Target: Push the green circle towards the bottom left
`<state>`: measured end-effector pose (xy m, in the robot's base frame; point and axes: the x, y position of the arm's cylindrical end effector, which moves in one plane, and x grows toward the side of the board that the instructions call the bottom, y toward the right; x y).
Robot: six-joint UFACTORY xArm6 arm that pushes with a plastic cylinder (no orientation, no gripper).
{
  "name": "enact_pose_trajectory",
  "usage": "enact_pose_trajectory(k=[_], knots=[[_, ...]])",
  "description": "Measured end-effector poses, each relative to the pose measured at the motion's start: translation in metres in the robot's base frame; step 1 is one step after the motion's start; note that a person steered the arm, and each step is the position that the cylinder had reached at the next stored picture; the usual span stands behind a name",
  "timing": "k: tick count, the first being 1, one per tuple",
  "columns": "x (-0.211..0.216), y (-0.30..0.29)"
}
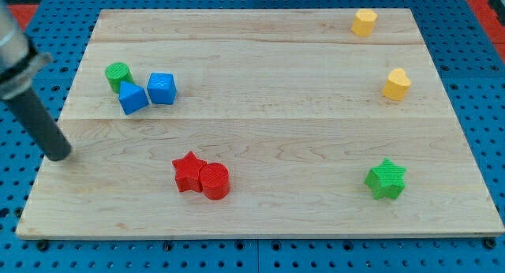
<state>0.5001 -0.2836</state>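
The green circle point(117, 76) stands near the board's upper left, touching a blue block point(132, 98) just below and to its right. A blue cube point(162, 88) sits beside that block on the right. My tip point(60, 155) rests at the board's left edge, well below and left of the green circle, apart from all blocks.
A red star point(188, 171) and a red circle point(215, 181) touch each other at the lower middle. A green star point(386, 179) is at the lower right. Two yellow blocks sit at the upper right, one point(364, 23) near the top edge, one point(397, 84) below it.
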Motion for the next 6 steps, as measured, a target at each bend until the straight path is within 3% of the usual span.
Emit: enact_pose_trajectory(k=[2,4,6], knots=[[-0.020,-0.021],[-0.084,-0.021],[-0.153,0.030]])
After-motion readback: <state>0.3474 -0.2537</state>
